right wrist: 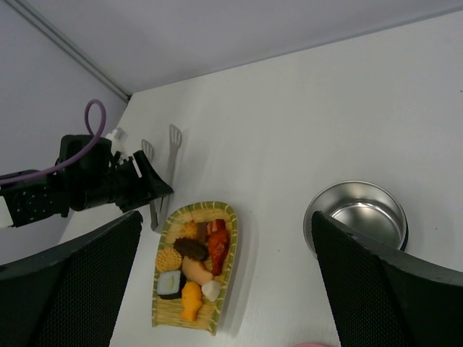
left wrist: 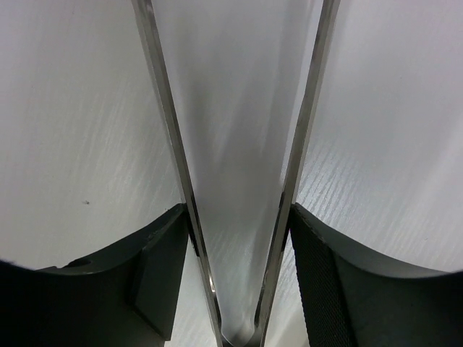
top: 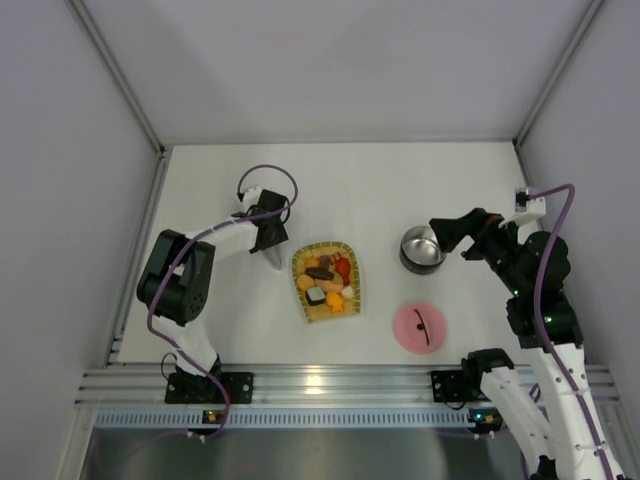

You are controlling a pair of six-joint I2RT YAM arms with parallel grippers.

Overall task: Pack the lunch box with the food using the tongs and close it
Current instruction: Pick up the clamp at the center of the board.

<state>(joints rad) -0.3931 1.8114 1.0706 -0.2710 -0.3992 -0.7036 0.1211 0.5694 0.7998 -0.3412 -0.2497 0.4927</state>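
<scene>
Left gripper (left wrist: 239, 242) is partly closed on the tongs (left wrist: 168, 123), pads against both arms. They're on the table just left of the yellow tray (top: 300, 268) of food (top: 328, 282) — grip looks low near the hinge, so they could twist out on a lift. Right gripper (top: 455, 238) gapes wide and empty beside the steel pot (top: 422, 250).

I see a white bench (top: 350, 190) boxed in on three sides by pale grey wall panels (top: 340, 70), with bare metal posts (top: 118, 80) slanting up from its far corners. A yellow woven tray (top: 298, 280) lies near the middle of the bench, its rounded end toward the far wall. A ribbed aluminium rail (top: 330, 385) runs along the near edge.
</scene>
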